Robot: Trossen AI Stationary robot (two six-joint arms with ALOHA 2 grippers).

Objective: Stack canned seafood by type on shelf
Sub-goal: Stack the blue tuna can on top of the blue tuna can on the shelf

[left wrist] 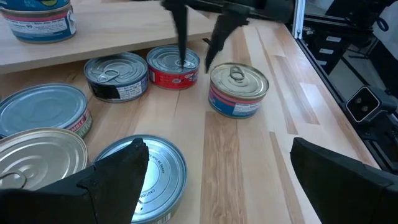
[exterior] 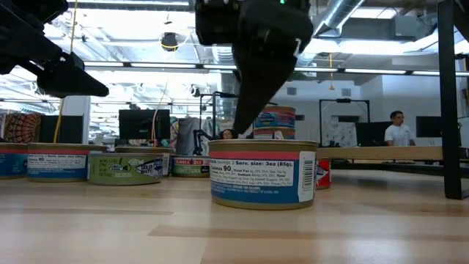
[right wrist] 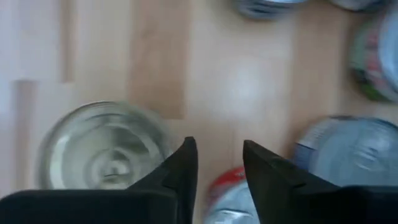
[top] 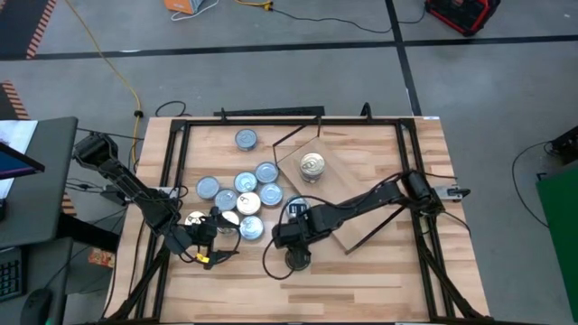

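Observation:
Several flat tins with silver lids lie clustered on the table [top: 242,194], left of the shelf [top: 336,197], a light-wood board that bears two stacked tins. My right gripper [right wrist: 217,165] is closing and points down over a red-labelled tin [left wrist: 174,67]. A blue-and-pink-labelled tin [exterior: 262,174] stands alone just nearer the table's near edge [top: 296,262]. My left gripper [left wrist: 217,180] is open wide near the table's left side [top: 215,246], above the tabletop, with one finger over a silver-lidded tin [left wrist: 158,168]. My right gripper comes from above, pointing down. One fingertip [left wrist: 183,56] stands at the red-labelled tin's lid [left wrist: 168,61], the other beside the tin toward the blue-and-pink one. Whether either finger touches the tin, I cannot tell.
A dark metal frame [top: 172,171] runs around the tabletop's edges. A black-labelled tin [left wrist: 117,76] sits next to the red one, below the shelf's edge [left wrist: 124,45]. Bare plank lies toward the near right [top: 379,266]. People and desks show in the room beyond [exterior: 399,128].

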